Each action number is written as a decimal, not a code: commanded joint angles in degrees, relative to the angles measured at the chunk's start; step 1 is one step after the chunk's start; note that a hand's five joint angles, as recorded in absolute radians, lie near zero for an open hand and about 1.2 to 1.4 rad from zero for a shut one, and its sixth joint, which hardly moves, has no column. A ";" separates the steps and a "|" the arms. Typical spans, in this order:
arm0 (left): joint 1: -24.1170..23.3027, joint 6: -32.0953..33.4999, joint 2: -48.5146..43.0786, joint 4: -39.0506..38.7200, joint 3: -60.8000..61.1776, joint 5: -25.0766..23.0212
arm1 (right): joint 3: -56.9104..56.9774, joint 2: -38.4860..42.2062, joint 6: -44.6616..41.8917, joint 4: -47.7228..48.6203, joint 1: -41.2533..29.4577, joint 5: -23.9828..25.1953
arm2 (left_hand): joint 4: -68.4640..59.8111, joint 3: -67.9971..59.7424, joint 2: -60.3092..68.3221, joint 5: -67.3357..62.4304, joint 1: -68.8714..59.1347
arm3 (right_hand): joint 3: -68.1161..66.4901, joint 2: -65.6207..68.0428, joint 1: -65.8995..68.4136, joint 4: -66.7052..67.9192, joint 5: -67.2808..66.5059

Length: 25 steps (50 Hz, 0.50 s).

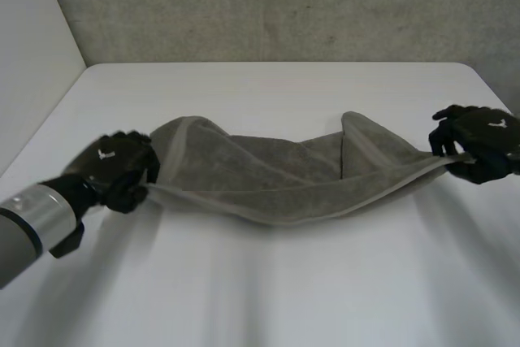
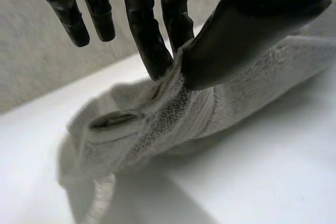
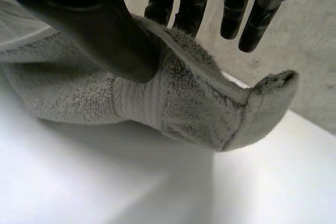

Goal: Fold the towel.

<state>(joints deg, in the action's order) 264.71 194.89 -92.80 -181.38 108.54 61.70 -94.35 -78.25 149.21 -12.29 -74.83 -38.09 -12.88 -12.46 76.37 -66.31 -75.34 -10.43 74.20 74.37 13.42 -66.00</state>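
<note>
At the near side of the white table (image 1: 268, 290), the left arm (image 1: 32, 217) comes in from 8 o'clock. Its left hand (image 1: 114, 166) sits at 9 o'clock of the grey towel (image 1: 276, 172). In the left wrist view, thumb (image 2: 236, 35) and straight fingers (image 2: 149, 40) pinch a hemmed corner, clamped tight. Towel hangs stretched btwn both hands across mid-table: near edge lifted, middle sagging low toward the tabletop, far edge bunched up. At 3 o'clock the right hand (image 1: 481, 140) pinches the opposite corner, thumb pressed on the cloth vs. fingers, w/ the corner tip poking out past them. Beyond, at 12 o'clock, a concrete wall (image 1: 284, 6).
</note>
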 commanded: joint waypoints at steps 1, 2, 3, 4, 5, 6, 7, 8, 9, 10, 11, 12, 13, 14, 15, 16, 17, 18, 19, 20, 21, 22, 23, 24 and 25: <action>1.15 -0.56 4.21 0.41 -3.07 0.08 | 4.25 -1.20 -3.75 -2.65 2.32 1.00 | 2.88 2.46 3.63 -3.69 -4.66 | 0.43 5.80 5.63 -3.42 -4.00; 1.24 -0.82 4.90 0.41 -4.21 0.00 | 5.04 -1.55 -4.10 -3.35 2.49 1.26 | 2.88 2.46 3.63 -3.69 -4.66 | 0.43 5.80 5.63 -3.42 -4.00; 1.24 -1.09 5.52 0.50 -5.35 0.00 | 5.05 -1.55 -4.10 -3.36 2.49 1.27 | 2.88 2.46 3.63 -3.69 -4.66 | 0.43 5.80 5.63 -3.42 -4.00; 1.24 -1.09 5.52 0.50 -5.36 0.00 | 5.75 -2.08 -4.10 -4.06 2.58 1.53 | 2.88 2.46 3.63 -3.69 -4.66 | 0.43 5.80 5.63 -3.42 -4.00; 1.16 -1.35 5.96 0.85 -6.14 0.17 | 5.76 -2.08 -4.10 -4.06 2.58 1.53 | 2.88 2.46 3.63 -3.69 -4.66 | 0.43 5.80 5.63 -3.42 -4.00; 0.89 -1.70 6.22 1.11 -6.67 0.17 | 6.36 -2.87 -4.10 -4.58 2.58 1.79 | 2.88 2.46 3.63 -3.69 -4.66 | 0.43 5.80 5.63 -3.42 -4.00; 0.89 -1.71 6.23 1.12 -6.68 0.17 | 6.72 -3.66 -4.10 -4.76 2.76 1.88 | 2.88 2.46 3.63 -3.69 -4.66 | 0.43 5.80 5.63 -3.42 -4.00; 0.72 -2.14 6.57 1.46 -7.20 0.17 | 6.72 -3.66 -4.10 -4.77 2.76 1.88 | 2.88 2.46 3.63 -3.69 -4.66 | 0.43 5.80 5.63 -3.42 -4.00; 0.71 -2.14 6.58 1.47 -7.20 0.17 | 6.90 -4.45 -4.02 -4.85 3.11 2.32 | 2.88 2.46 3.63 -3.69 -4.66 | 0.43 5.80 5.63 -3.42 -4.00; 0.45 -2.58 7.01 1.64 -7.55 0.17 | 7.07 -5.15 -4.02 -4.94 3.72 2.93 | 2.88 2.46 3.63 -3.69 -4.66 | 0.43 5.80 5.63 -3.42 -4.00; 0.36 -3.02 7.54 1.64 -7.82 0.17 | 7.07 -5.16 -4.02 -4.94 3.72 2.94 | 2.88 2.46 3.63 -3.69 -4.66 | 0.43 5.80 5.63 -3.42 -4.00; 0.36 -3.02 7.55 1.64 -7.82 0.17 | 7.25 -5.85 -3.93 -5.03 4.25 3.72 | 2.88 2.46 3.63 -3.69 -4.66 | 0.43 5.80 5.63 -3.42 -4.00; 0.36 -3.63 7.98 1.64 -8.08 0.17 | 7.60 -6.56 -3.84 -5.29 4.95 4.60 | 2.88 2.46 3.63 -3.69 -4.66 | 0.43 5.80 5.63 -3.42 -4.00; 0.36 -4.25 8.33 1.64 -8.34 0.09 | 7.60 -6.56 -3.84 -5.29 4.95 4.61 | 2.88 2.46 3.63 -3.69 -4.66 | 0.43 5.80 5.63 -3.42 -4.00; 0.36 -4.25 8.34 1.64 -8.35 0.08 | 8.04 -7.35 -3.84 -5.64 5.56 5.56 | 2.88 2.46 3.63 -3.69 -4.66 | 0.43 5.80 5.63 -3.42 -4.00; 0.36 -4.78 8.60 1.64 -8.78 0.08 | 8.04 -7.36 -3.84 -5.64 5.57 5.57 | 2.88 2.46 3.63 -3.69 -4.66 | 0.43 5.80 5.63 -3.42 -4.00; 0.45 -5.30 8.69 1.64 -9.22 0.00 | 8.65 -7.96 -3.75 -6.17 6.35 6.44 | 2.88 2.46 3.63 -3.69 -4.66 | 0.43 5.80 5.63 -3.42 -4.00; 0.45 -5.31 8.69 1.64 -9.23 0.00 | 9.53 -8.41 -3.67 -6.43 7.06 7.15 | 2.88 2.46 3.63 -3.69 -4.66 | 0.43 5.80 5.63 -3.42 -4.00; 0.45 -5.74 8.86 1.64 -9.84 -0.09 | 9.53 -8.41 -3.66 -6.44 7.06 7.16 | 2.88 2.46 3.63 -3.69 -4.66 | 0.43 5.80 5.63 -3.42 -4.00; 0.45 -5.75 8.86 1.64 -9.84 -0.09 | 10.23 -8.58 -3.75 -6.61 7.41 7.68 | 2.88 2.46 3.63 -3.69 -4.66 | 0.43 5.80 5.63 -3.42 -4.00; 0.45 -6.18 8.86 1.56 -10.62 -0.09 | 10.76 -8.67 -3.75 -6.61 7.50 8.12 | 2.88 2.46 3.63 -3.69 -4.66 | 0.43 5.80 5.63 -3.42 -4.00; 0.45 -6.19 8.86 1.56 -10.63 -0.09 | 10.77 -8.67 -3.75 -6.61 7.50 8.12 | 2.88 2.46 3.63 -3.69 -4.66 | 0.43 5.80 5.63 -3.42 -4.00; 0.36 -6.45 8.86 1.56 -11.33 -0.09 | 11.20 -8.67 -3.75 -6.70 7.42 8.38 | 2.88 2.46 3.63 -3.69 -4.66 | 0.43 5.80 5.63 -3.42 -4.00; 0.36 -6.45 8.86 1.56 -11.34 -0.09 | 11.20 -8.67 -3.75 -6.70 7.42 8.39 | 2.88 2.46 3.63 -3.69 -4.66 | 0.43 5.80 5.63 -3.42 -4.00; 0.36 -6.45 8.86 1.56 -11.60 -0.09 | 11.47 -8.59 -3.93 -6.70 7.42 8.39 | 2.88 2.46 3.63 -3.69 -4.66 | 0.43 5.80 5.63 -3.42 -4.00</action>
<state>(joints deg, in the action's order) 265.11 189.17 -83.97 -179.74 98.54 61.67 -84.46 -86.67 145.47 -18.70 -67.83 -30.75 -12.88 -12.46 76.37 -66.31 -75.35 -10.43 74.21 74.37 13.42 -66.00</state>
